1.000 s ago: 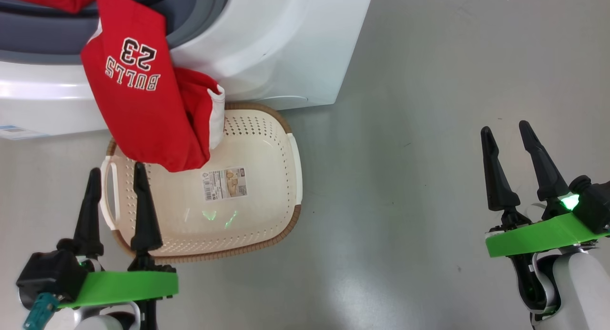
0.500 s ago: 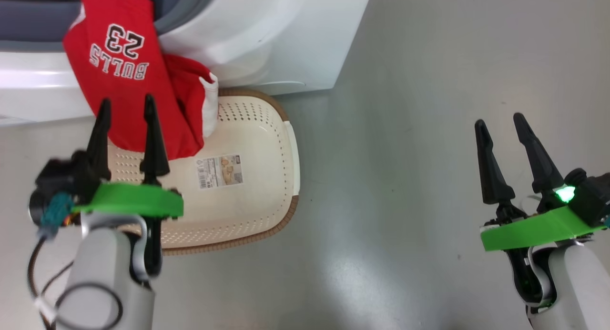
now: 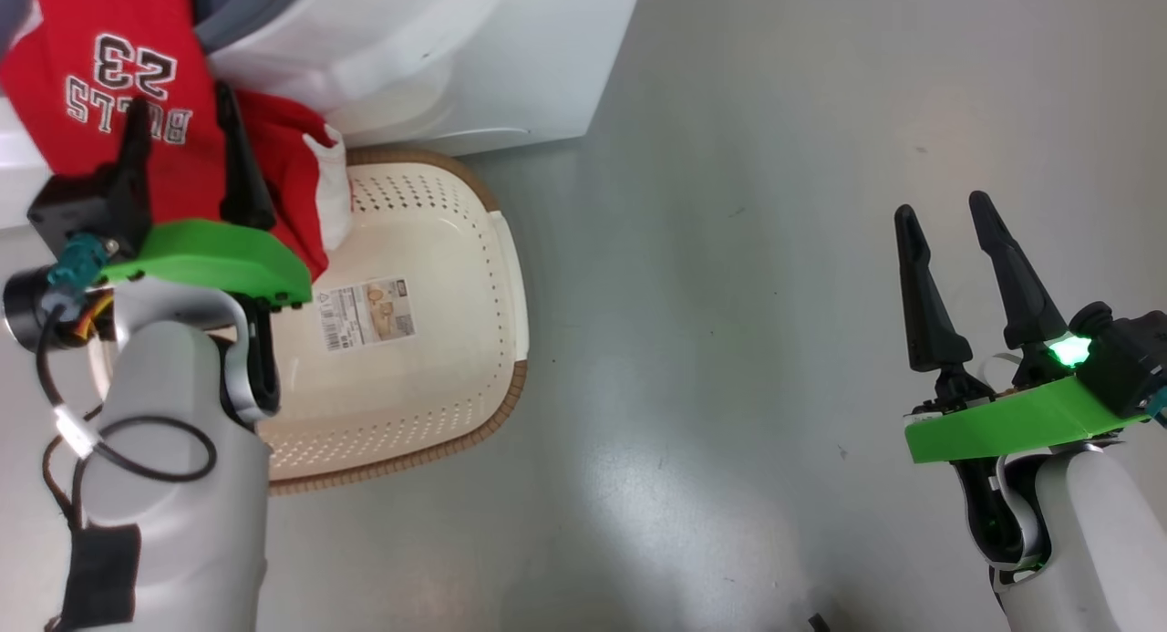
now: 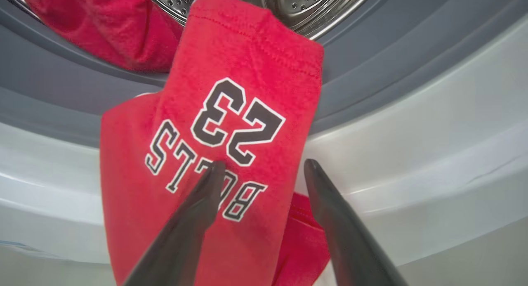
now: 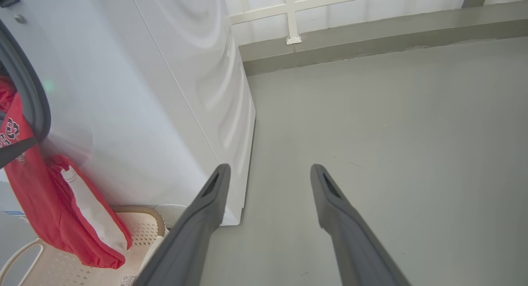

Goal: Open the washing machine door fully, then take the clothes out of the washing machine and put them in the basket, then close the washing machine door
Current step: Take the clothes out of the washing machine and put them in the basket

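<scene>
left wrist view: drum (image 4: 297, 5) behind the clothes (image 4: 247, 92); head view: basket (image 3: 447, 340) under them; left gripper (image 4: 265, 164), right gripper (image 3: 941, 203) jaws spread

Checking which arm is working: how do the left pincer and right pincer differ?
The left pincer points at the red clothes hanging from the washing machine over the basket; the right pincer points over the floor, beside the machine. The left pincer's fingers frame the lettered cloth, contact unclear; the right pincer's frame bare floor. Both are open, holding nothing.
</scene>
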